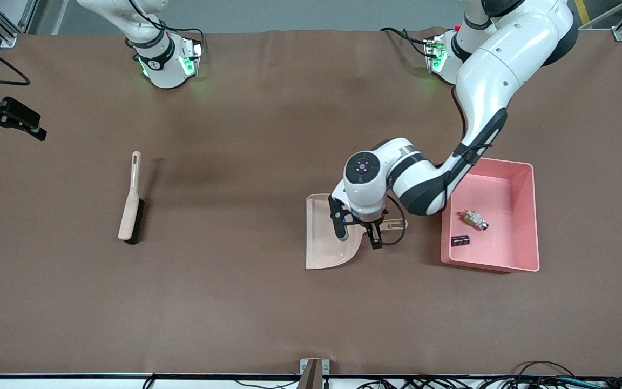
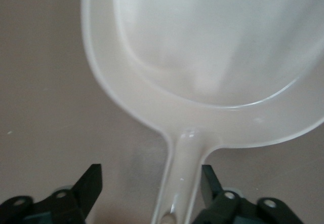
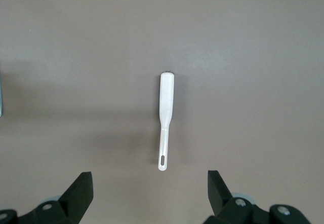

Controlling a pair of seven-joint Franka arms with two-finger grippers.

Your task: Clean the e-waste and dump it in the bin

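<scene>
Both jaws released: left gripper (image 2: pixel 152 183) straddles the dustpan (image 1: pixel 328 237) handle since e-waste (image 1: pixel 473 220) already sits in the bin (image 1: pixel 527 216); right gripper (image 3: pixel 149 188) waits over the brush (image 3: pixel 165 117).

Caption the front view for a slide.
Left gripper open over dustpan; e-waste in bin.

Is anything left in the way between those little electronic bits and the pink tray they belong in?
Nothing visible: both parts already lie inside the bin, the white-and-orange component and the dark chip. The left gripper hangs with fingers open over the dustpan handle beside the bin. The right gripper, open, waits high above the brush.
</scene>
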